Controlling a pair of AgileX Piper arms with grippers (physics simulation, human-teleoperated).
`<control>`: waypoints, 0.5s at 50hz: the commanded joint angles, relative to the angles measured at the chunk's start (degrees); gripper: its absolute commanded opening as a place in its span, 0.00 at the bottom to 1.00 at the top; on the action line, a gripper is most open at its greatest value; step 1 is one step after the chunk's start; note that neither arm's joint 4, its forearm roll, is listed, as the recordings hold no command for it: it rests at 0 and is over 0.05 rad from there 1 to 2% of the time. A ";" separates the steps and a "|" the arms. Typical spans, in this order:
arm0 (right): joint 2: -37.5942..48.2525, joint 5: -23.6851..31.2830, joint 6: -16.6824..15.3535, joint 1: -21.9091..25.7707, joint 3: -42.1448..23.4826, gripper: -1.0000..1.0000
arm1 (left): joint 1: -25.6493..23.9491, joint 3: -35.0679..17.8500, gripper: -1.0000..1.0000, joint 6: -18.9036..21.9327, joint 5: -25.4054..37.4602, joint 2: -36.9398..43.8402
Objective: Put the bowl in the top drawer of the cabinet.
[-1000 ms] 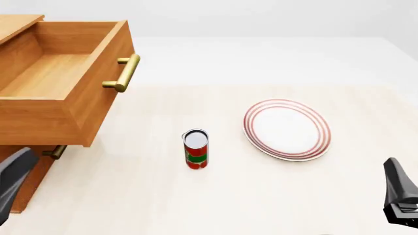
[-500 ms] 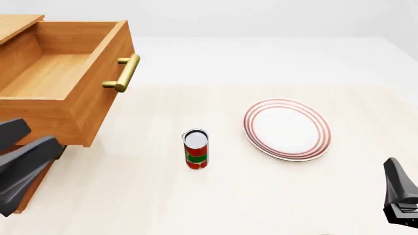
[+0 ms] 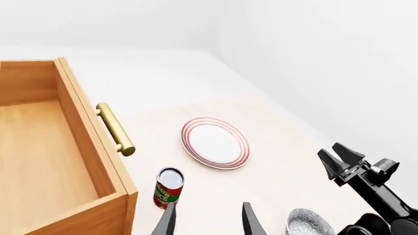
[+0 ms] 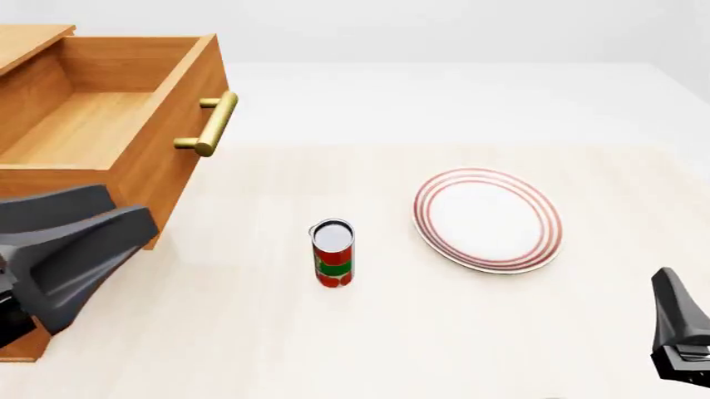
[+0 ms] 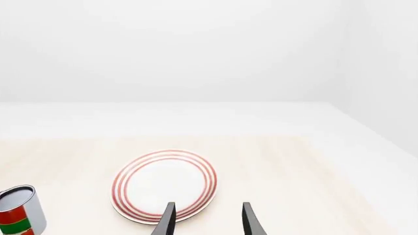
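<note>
The bowl (image 3: 308, 223), blue-grey patterned, shows only in the left wrist view, cut off by the frame's edge, on the table beside the right arm's base. It is out of the front view. The top drawer (image 4: 178, 170) of the cabinet (image 4: 25, 41) stands pulled out and empty, its brass bar handle (image 4: 211, 125) facing the table. My left gripper (image 3: 207, 223) is open and holds nothing; it is above the table beside the drawer's front, pointing toward the can. My right gripper (image 5: 205, 220) is open and empty, aimed at the plate.
A red and green can (image 4: 332, 253) stands upright mid-table. A flat white plate with red rings (image 4: 488, 220) lies to its right. The left arm's grey body (image 4: 66, 245) overlaps the drawer's lower front corner. The right arm (image 4: 682, 332) is at the lower right edge.
In the front view the left arm has risen and swung right, now covering the drawer's lower corner. The right arm, can and plate have not moved.
</note>
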 commanded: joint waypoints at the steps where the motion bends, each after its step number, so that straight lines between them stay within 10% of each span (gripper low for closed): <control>1: 0.00 -0.01 0.00 0.00 0.00 1.00 | -3.35 -1.38 1.00 -5.28 -1.47 4.73; 25: 0.00 0.00 -0.01 -0.01 0.00 1.00 | -10.90 -1.36 1.00 -12.17 -7.11 14.74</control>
